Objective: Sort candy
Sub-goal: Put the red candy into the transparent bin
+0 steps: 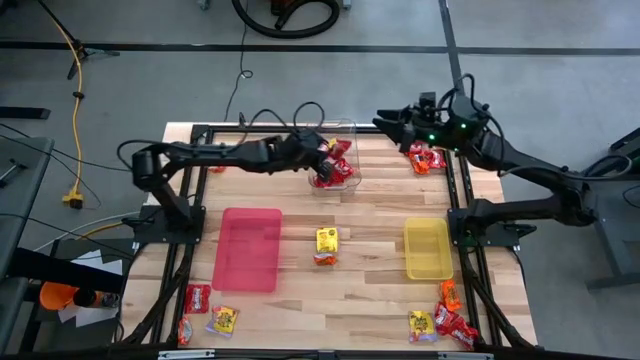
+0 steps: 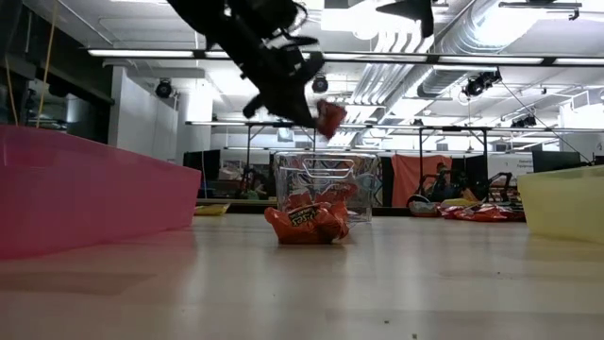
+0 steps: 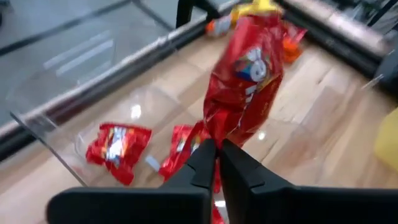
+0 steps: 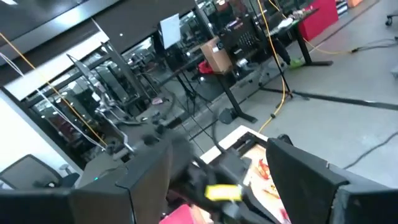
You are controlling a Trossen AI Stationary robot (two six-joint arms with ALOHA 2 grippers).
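Observation:
My left gripper (image 1: 318,150) hangs over the clear plastic tub (image 1: 345,135) at the table's far middle, shut on a red candy packet (image 3: 245,81). In the low view the packet (image 2: 330,118) is above the tub (image 2: 326,184). More red packets (image 3: 118,149) lie on the tub's floor. My right gripper (image 1: 385,122) stands open and high at the far right, holding nothing; its fingers (image 4: 298,168) are apart. An orange and yellow packet (image 1: 326,245) lies between the pink tray (image 1: 250,248) and the yellow tray (image 1: 428,248). My left gripper pinches one end (image 3: 214,134) of the red packet between its two fingertips. The fingers come from the table's left, slanting down. The rest of the packet sticks out past the fingertips, lifted clear above the tub.
Red packets (image 1: 427,157) lie at the far right by the right arm. More candy lies at the near left (image 1: 197,298) and near right (image 1: 450,320). Bare wood shows between the trays and the tub.

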